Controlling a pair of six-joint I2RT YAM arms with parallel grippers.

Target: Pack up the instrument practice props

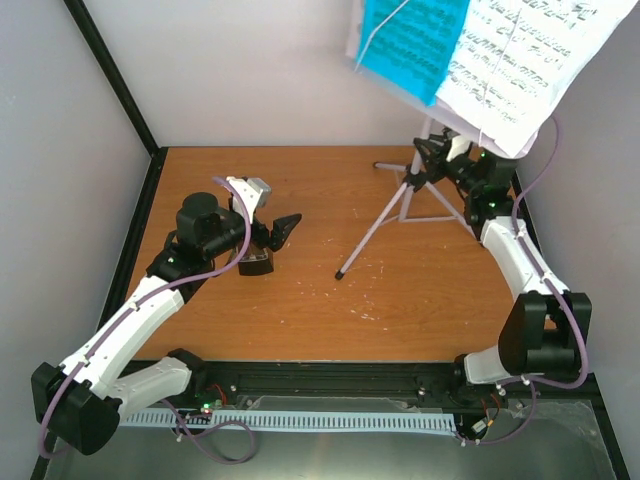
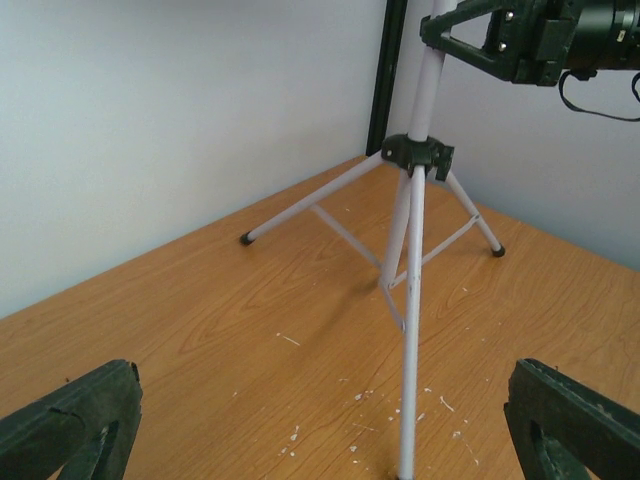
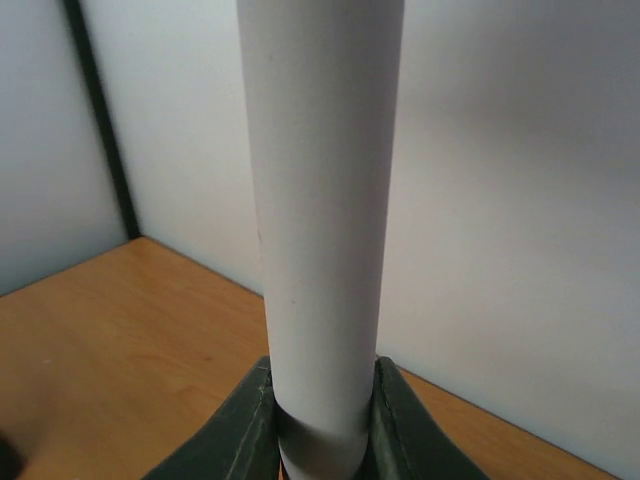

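Note:
The silver tripod music stand (image 1: 385,225) stands at the back right of the table. A teal folder (image 1: 415,40) and white sheet music (image 1: 520,60) rest on its desk at the top of the view. My right gripper (image 1: 440,160) is shut on the stand's pole, which fills the right wrist view (image 3: 320,200) between both fingers (image 3: 235,435). My left gripper (image 1: 272,245) is wide open and empty, high over the table left of the stand. It faces the tripod legs (image 2: 410,300) in the left wrist view. The metronome is partly in view beneath my left gripper.
The wooden table (image 1: 300,310) carries scattered white flecks (image 2: 360,395). Grey walls and a black corner post (image 2: 385,70) close in the back and sides. The right gripper (image 2: 500,40) shows above the tripod hub (image 2: 418,152).

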